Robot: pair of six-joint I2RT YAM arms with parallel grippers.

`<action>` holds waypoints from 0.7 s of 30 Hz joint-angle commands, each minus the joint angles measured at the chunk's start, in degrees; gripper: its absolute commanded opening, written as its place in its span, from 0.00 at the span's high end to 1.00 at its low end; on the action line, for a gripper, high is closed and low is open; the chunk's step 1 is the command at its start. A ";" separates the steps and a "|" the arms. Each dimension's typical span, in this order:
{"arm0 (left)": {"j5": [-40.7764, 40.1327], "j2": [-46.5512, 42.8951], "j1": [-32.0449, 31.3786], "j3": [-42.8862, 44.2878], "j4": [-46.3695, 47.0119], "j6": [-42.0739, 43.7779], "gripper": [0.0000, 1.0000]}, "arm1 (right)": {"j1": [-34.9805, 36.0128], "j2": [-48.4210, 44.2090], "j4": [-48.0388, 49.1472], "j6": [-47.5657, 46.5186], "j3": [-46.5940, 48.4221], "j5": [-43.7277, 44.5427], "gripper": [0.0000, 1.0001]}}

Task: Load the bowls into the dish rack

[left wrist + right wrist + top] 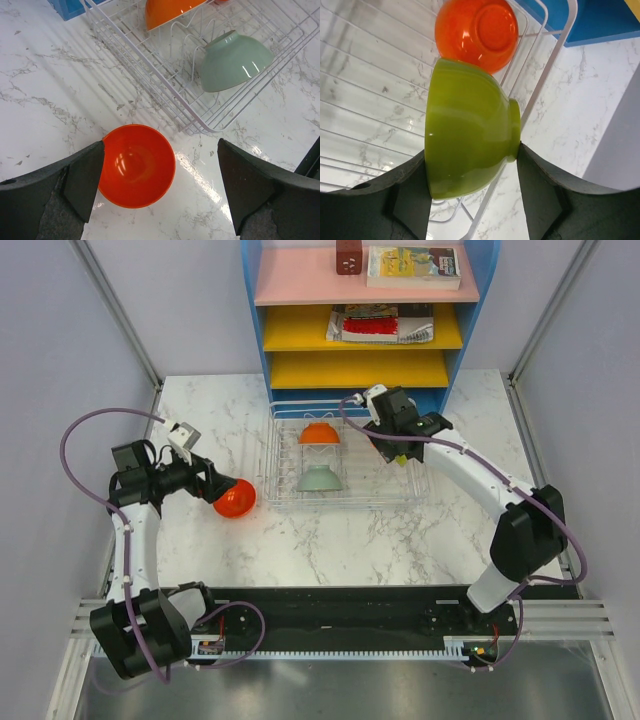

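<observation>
The dish rack (345, 465) sits in the far middle of the marble table (330, 550). Its far edge is close to the blue shelf unit (252, 310) along the table's far edge. Two bowls lean on prongs in the rack's left half. The orange bowl (319, 433) is toward the rack's far edge with its foot turned up. The mint bowl (319, 478) is toward the near edge, tipped on its side.

The red bowl (136, 166) stands upright on the marble just outside the rack's near-left corner, not touching the wire. The left gripper (161, 145) is at the bowl with its jaws spread wide. One finger (82, 180) is above the bowl's rim, and the other has bare table between it and the bowl.

The right gripper (472, 170) is clamped on the lime green bowl (470, 135), which is turned on its side, one finger at the rim and one at the foot. It hangs over the rack's right edge wire, with the orange bowl just beyond it.

Bare marble spans the near half of the table, and a narrower strip runs along the right edge.
</observation>
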 commanded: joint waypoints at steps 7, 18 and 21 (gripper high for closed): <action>3.81 -1.00 0.31 -0.59 2.75 -1.32 0.00 | 5.81 3.99 -2.19 -4.55 -4.67 15.63 1.00; 4.60 -1.44 0.40 -0.85 2.75 -1.32 0.00 | 8.71 7.60 -2.28 -6.40 -5.55 21.88 1.00; 4.69 -1.71 0.40 -1.03 2.75 -1.23 0.00 | 9.07 7.95 -2.28 -6.31 -5.20 21.80 1.00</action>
